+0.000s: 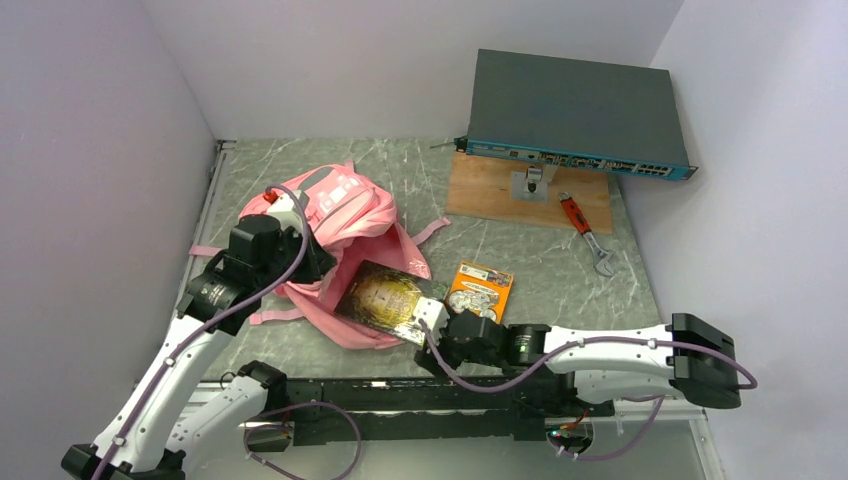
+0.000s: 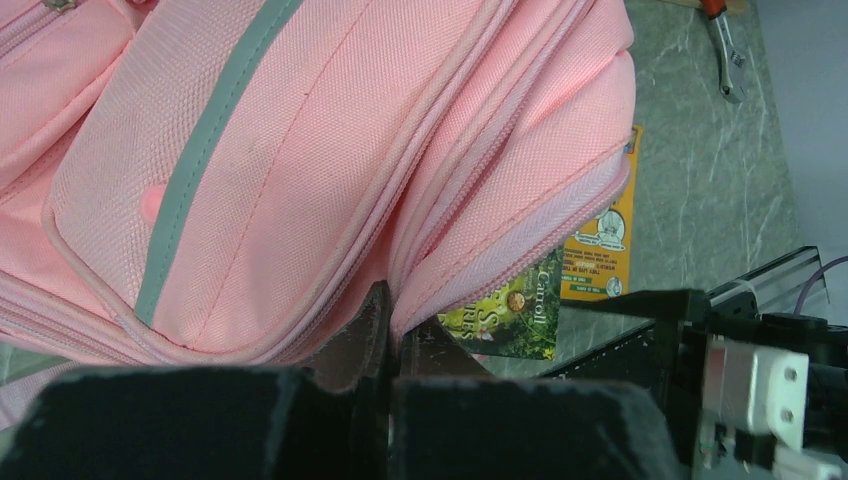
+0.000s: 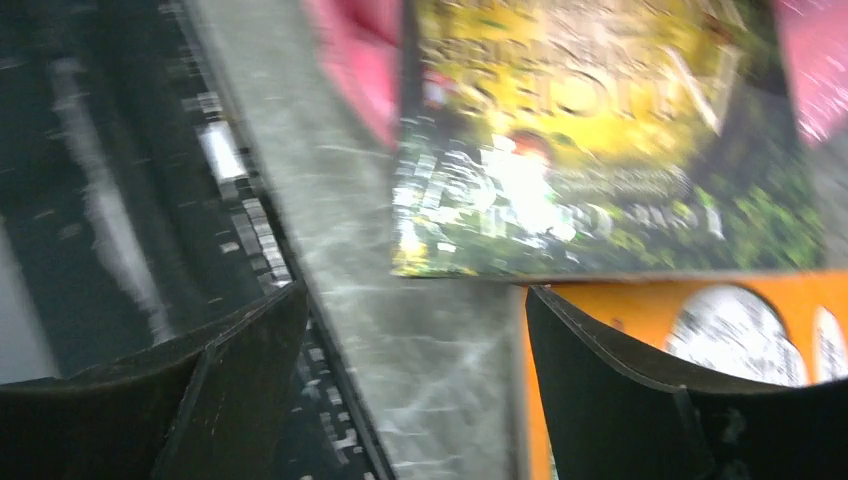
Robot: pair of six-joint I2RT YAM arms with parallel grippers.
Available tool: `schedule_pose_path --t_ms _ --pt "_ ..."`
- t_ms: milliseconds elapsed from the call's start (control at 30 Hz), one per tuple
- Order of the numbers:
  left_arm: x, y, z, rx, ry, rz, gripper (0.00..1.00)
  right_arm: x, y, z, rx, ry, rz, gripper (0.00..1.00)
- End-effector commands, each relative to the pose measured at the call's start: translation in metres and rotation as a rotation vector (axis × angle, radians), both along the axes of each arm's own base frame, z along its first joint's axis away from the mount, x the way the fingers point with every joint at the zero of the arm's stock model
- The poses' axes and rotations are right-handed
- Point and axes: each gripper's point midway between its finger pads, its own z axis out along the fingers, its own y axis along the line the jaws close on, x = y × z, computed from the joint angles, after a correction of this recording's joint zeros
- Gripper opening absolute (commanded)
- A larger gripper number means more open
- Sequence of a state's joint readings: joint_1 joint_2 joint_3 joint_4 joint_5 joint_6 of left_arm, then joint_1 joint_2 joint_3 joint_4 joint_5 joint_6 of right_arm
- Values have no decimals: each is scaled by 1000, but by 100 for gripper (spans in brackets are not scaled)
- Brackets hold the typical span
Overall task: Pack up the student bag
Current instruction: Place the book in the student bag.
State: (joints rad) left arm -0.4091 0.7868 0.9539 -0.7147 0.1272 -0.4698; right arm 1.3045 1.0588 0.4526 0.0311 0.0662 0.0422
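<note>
The student bag (image 1: pixel 340 215), a soft pink backpack, lies at the left of the table and fills the left wrist view (image 2: pixel 300 150). My left gripper (image 1: pixel 308 263) is shut on the pink fabric edge by the bag's zipper opening (image 2: pixel 395 320). A green-and-yellow book (image 1: pixel 385 298) lies slanted with its far end in the bag's mouth; it also shows in both wrist views (image 2: pixel 515 310) (image 3: pixel 600 150). An orange book (image 1: pixel 482 288) lies flat on the table next to it (image 2: pixel 605 240) (image 3: pixel 720 320). My right gripper (image 1: pixel 432 322) is open and empty just short of the green book's near edge (image 3: pixel 415 320).
A grey network switch (image 1: pixel 575 115) rests on a wooden board (image 1: pixel 500 190) at the back right. A red-handled wrench (image 1: pixel 585 230) lies with its handle on the board. A black rail (image 1: pixel 400 400) runs along the near table edge. Walls close in left, back and right.
</note>
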Motion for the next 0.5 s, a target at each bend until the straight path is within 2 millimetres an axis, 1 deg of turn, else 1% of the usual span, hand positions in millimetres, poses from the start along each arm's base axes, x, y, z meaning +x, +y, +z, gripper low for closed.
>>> schedule_pose_path --t_ms 0,33,133,267,300,367,467 --pt "17 -9 48 -109 -152 16 0 56 -25 13 -27 -59 -446 86" --pt "17 -10 48 -112 -153 15 0 57 -22 18 -3 -48 -462 88" --pt "16 -9 45 -108 -149 18 0 44 -4 28 100 64 -435 93" --pt "16 -6 47 -94 -156 26 0 29 2 36 157 251 -501 95" --pt "16 -5 48 -93 -161 28 0 26 0 36 160 303 -540 99" --pt "16 -4 50 -93 -170 31 0 19 -3 33 163 428 -605 100" --pt "17 -4 49 -91 -172 32 0 11 -5 21 181 720 -686 100"
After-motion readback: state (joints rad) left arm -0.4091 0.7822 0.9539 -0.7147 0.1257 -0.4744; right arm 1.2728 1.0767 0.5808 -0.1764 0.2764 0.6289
